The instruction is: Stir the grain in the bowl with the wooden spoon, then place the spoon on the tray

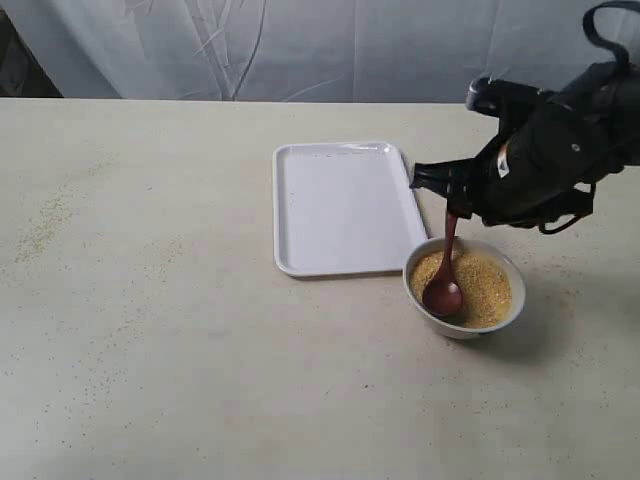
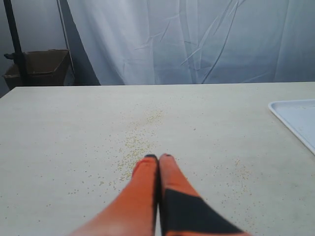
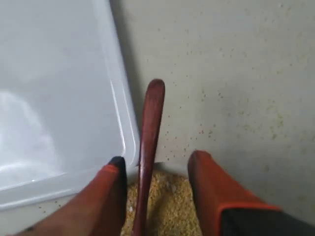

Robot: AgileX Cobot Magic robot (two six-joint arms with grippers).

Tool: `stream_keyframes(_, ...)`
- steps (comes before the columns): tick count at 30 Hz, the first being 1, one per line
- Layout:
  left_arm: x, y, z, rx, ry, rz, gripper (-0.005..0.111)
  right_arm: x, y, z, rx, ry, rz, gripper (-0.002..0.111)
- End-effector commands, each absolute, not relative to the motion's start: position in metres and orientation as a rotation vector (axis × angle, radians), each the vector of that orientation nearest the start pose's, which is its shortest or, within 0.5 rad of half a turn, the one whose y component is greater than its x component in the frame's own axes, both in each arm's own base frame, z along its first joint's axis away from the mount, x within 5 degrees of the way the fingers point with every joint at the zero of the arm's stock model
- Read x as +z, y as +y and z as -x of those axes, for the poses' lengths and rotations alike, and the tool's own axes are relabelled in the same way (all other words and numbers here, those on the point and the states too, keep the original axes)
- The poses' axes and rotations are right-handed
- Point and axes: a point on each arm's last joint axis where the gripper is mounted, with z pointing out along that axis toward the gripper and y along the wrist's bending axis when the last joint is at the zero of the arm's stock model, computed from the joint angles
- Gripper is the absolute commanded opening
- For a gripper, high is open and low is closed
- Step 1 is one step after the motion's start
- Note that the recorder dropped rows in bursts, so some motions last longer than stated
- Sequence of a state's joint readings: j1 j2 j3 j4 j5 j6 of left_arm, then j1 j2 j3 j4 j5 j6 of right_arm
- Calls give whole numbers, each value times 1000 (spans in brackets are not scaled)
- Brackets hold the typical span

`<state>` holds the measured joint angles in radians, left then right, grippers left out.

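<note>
Pinch small dark reddish-brown wooden spoon (image 1: 443, 290) high on slim handle: light, stiff, glossy, probably prone to pivot. Stands round end down in golden-yellow grain (image 1: 485, 285), nine o'clock side of small white bowl (image 1: 515, 300), five o'clock of flat white plastic tray (image 1: 340, 200). Right claw (image 3: 158, 160) spread around handle, unclamped; left claw (image 2: 158, 157) clenched, empty.

Golden-yellow grain (image 1: 485, 285), white cream-rimmed bowl (image 1: 462, 328), dark reddish-brown wooden spoon (image 1: 443, 293), white tray (image 1: 340, 200), beige surface (image 1: 150, 330) flecked yellow, black-tipped orange right pincer (image 3: 158, 158).
</note>
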<state>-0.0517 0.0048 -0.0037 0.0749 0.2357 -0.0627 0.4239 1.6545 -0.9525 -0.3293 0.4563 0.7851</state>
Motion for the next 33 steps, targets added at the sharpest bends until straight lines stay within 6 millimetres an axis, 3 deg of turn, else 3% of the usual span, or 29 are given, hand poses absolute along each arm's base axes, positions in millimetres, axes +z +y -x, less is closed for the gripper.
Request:
stream_keyframes(1, 192, -1, -56, -21, 1714, -35, 0, 236, 112, -299, 106, 2425, 36, 24)
stream_keyframes(3, 192, -1, -56, -21, 1714, -35, 0, 253, 107, -301, 182, 2313, 29, -1)
stream_keyframes(6, 192, -1, -56, -21, 1714, -35, 0, 270, 97, -299, 433, 2049, -37, 0)
stream_keyframes(7, 192, -1, -56, -21, 1714, -35, 0, 274, 93, -287, 653, 1826, -93, 0)
stream_keyframes(8, 192, -1, -56, -21, 1714, -35, 0, 273, 93, -279, 733, 1733, -91, 0)
stream_keyframes(9, 192, -1, -56, -21, 1714, -35, 0, 265, 90, -259, 882, 1540, -127, 0)
stream_keyframes(11, 192, -1, -56, -21, 1714, -35, 0, 239, 79, -238, 980, 1471, -282, 0)
stream_keyframes(13, 192, -1, -56, -21, 1714, -35, 0, 217, 71, -233, 1038, 1561, -485, 0)
stream_keyframes(15, 192, -1, -56, -21, 1714, -35, 0, 198, 65, -237, 1060, 1727, -569, 0)
stream_keyframes(19, 192, -1, -56, -21, 1714, -35, 0, 185, 54, -262, 1207, 1972, -487, 4)
stream_keyframes(23, 192, -1, -56, -21, 1714, -35, 0, 172, 33, -296, 1244, 2248, -406, 24)
stream_keyframes(24, 192, -1, -56, -21, 1714, -35, 0, 170, 22, -315, 1226, 2316, -382, 35)
stream_keyframes(28, 192, -1, -56, -21, 1714, -35, 0, 151, 13, -342, 1297, 2394, -342, 52)
stream_keyframes(33, 192, -1, -56, -21, 1714, -35, 0, 105, 12, -359, 1381, 2463, -397, 52)
